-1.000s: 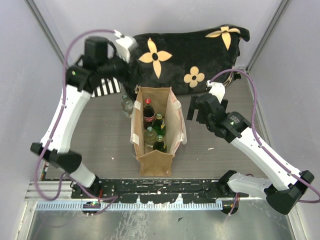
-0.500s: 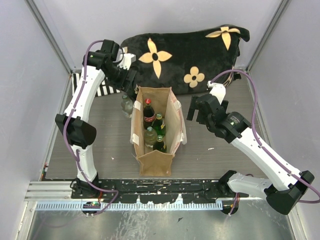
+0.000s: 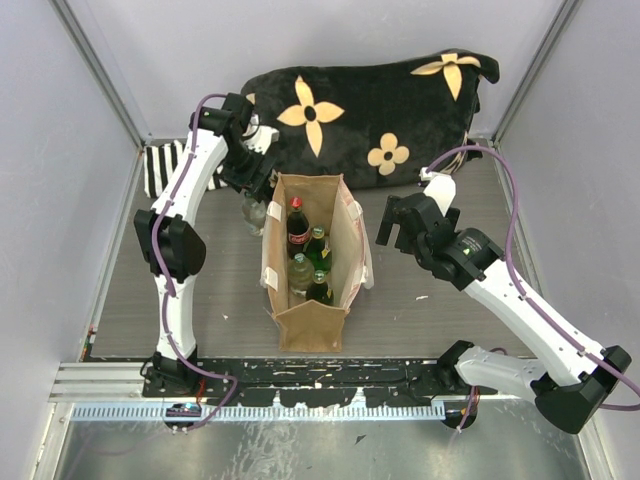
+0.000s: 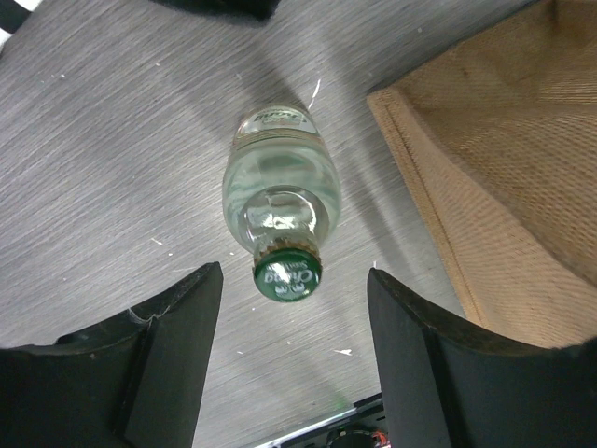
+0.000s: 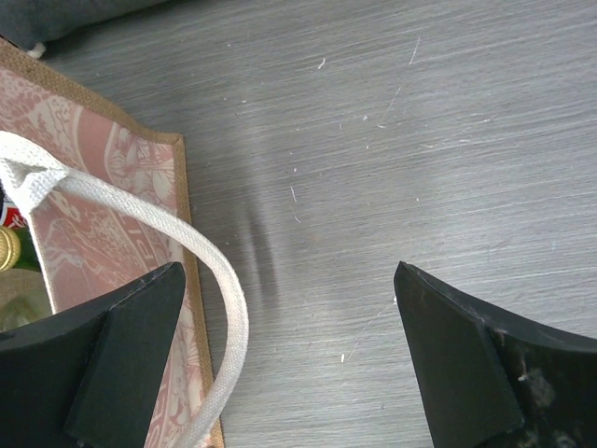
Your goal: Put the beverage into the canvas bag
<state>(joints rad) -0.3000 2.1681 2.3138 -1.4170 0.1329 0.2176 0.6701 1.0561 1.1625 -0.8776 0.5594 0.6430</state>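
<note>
Bottle (image 4: pixel 280 201) stands upright toward the far edge of the worktop (image 4: pixel 112 168), just left of the canvas bag (image 4: pixel 504 187). The left end effector (image 4: pixel 293 285) straddles its green cap (image 4: pixel 287 276), fingers apart, apparently lining up a grasp. The right end effector (image 5: pixel 289 308) gapes beside the bag.

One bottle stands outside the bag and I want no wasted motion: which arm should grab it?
Left. The left fingers, open, flank the green cap of the bottle beside the bag. The right fingers hang open over table on the bag's other side.
</note>
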